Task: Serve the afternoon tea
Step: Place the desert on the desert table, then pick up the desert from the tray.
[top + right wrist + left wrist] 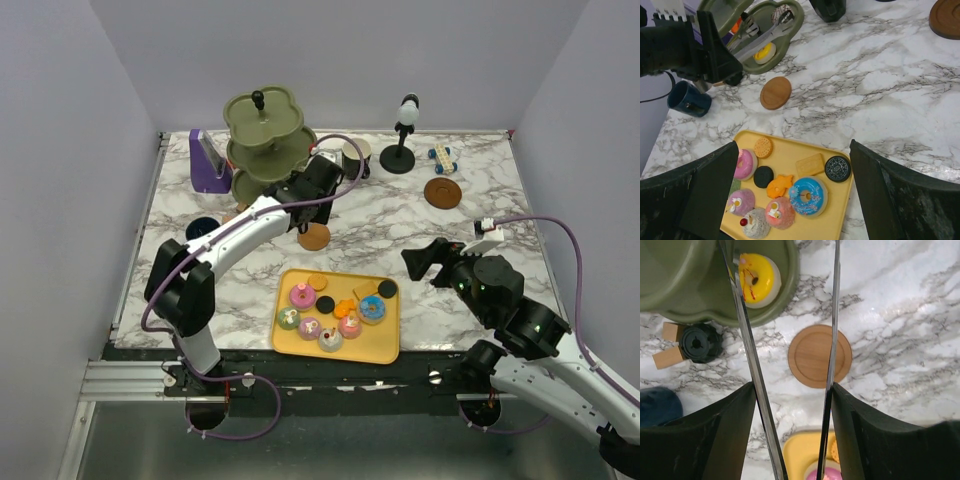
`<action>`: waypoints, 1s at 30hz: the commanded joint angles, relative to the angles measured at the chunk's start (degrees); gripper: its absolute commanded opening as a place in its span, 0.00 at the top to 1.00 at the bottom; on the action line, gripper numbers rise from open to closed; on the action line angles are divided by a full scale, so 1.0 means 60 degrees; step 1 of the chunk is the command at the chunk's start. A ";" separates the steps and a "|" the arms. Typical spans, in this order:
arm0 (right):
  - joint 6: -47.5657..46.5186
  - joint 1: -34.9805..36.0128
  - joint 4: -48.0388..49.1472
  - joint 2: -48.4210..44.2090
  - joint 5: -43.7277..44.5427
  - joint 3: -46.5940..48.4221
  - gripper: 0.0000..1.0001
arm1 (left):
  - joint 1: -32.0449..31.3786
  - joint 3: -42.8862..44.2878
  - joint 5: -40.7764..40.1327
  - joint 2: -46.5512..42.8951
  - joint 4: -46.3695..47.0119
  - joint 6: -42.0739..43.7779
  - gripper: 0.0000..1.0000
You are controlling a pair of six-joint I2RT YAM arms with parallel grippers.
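The olive-green three-tier stand point(262, 130) is at the back left. A yellow doughnut point(757, 279) lies on its lowest tier point(680, 285). My left gripper point(792, 387) is part open on metal tongs point(746, 340), whose blades are spread with the doughnut between them, close to the left blade. My right gripper point(793, 145) hangs open and empty beside the yellow tray point(790, 150), which holds a blue doughnut point(807, 196), a pink doughnut point(744, 164), cupcakes and biscuits. A brown coaster point(815, 356) lies under the tongs. The dark-blue mug point(688, 98) stands upright at the left.
A second coaster point(442, 192) lies at the back right. The black cream-lined mug point(354, 157) is beside the stand. A purple wedge holder point(208, 162) and a black stand with a white ball top point(402, 140) are at the back. A round black part with a hole lies by the stand's foot.
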 commanded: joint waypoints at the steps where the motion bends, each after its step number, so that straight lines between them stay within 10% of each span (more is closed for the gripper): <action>1: -0.0104 0.0040 0.0109 -0.0095 0.0035 -0.0087 0.00 | -0.0644 -0.0656 -0.0134 -0.1091 -0.0084 -0.0232 0.33; 23: -0.0145 0.0040 0.0199 0.0132 0.0009 -0.0101 0.00 | -0.4496 -0.5268 -0.0369 -0.9046 -0.1647 -0.2152 0.33; 30: -0.0156 0.0040 0.0229 0.0320 0.0061 -0.0096 0.00 | -0.5605 -0.4878 -0.0560 -0.9196 -0.4246 -0.3326 0.35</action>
